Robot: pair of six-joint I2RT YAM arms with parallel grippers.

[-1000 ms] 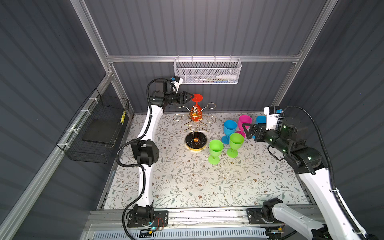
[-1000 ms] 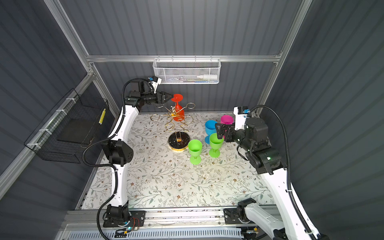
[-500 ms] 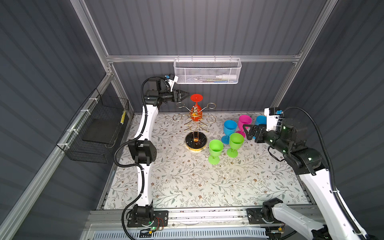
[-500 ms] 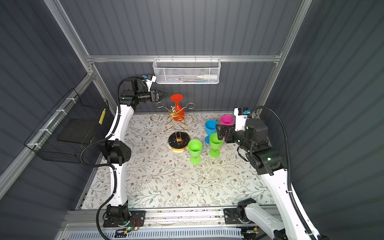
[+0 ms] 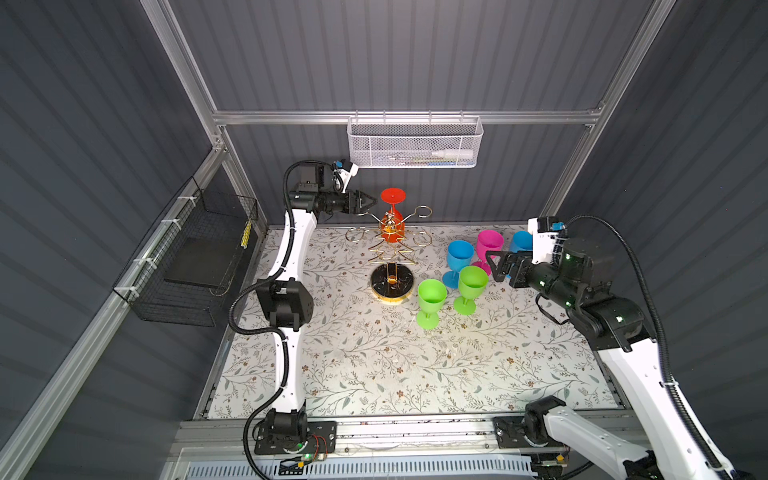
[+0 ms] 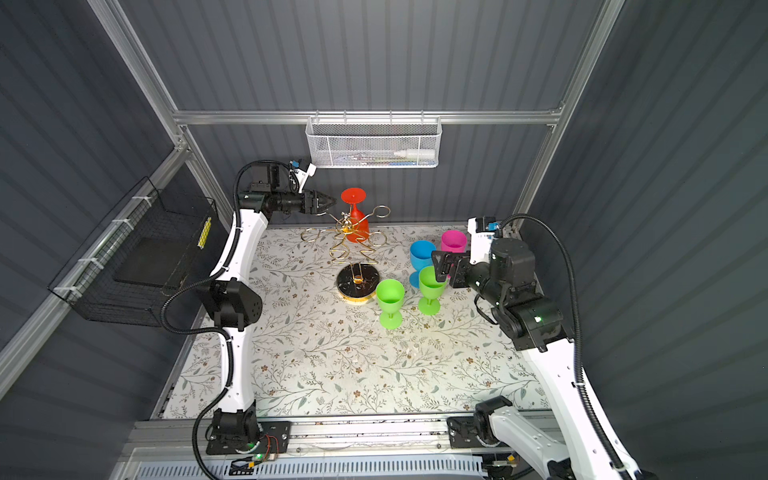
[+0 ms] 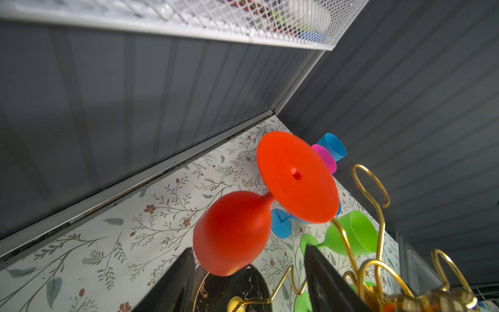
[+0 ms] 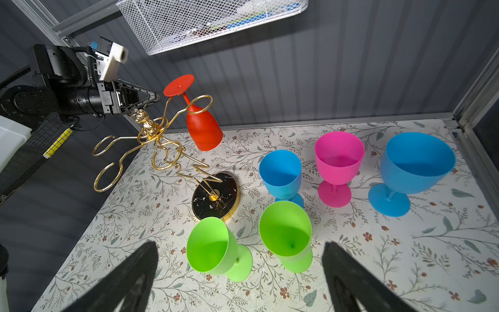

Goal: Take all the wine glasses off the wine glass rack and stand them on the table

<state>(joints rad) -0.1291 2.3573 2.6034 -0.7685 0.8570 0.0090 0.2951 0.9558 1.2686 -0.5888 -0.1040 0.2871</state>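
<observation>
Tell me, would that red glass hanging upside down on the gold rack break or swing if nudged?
Probably not break: the red glass looks like opaque plastic, likely light. Hanging by its foot from one ring, it would probably swing. The thin wire rack might wobble.

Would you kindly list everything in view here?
rack: one, gold with black base, table's back middle
red glass: one, red, hanging upside down on rack
green glasses: two, green, upright by rack base
blue glasses: two, blue, right of rack
pink glass: one, pink, between the blue ones
mesh basket: one, white, back wall
wire basket: one, black, left wall
table: one, floral
left gripper: one, black, open by red glass's foot
right gripper: one, black, open near green glasses
</observation>
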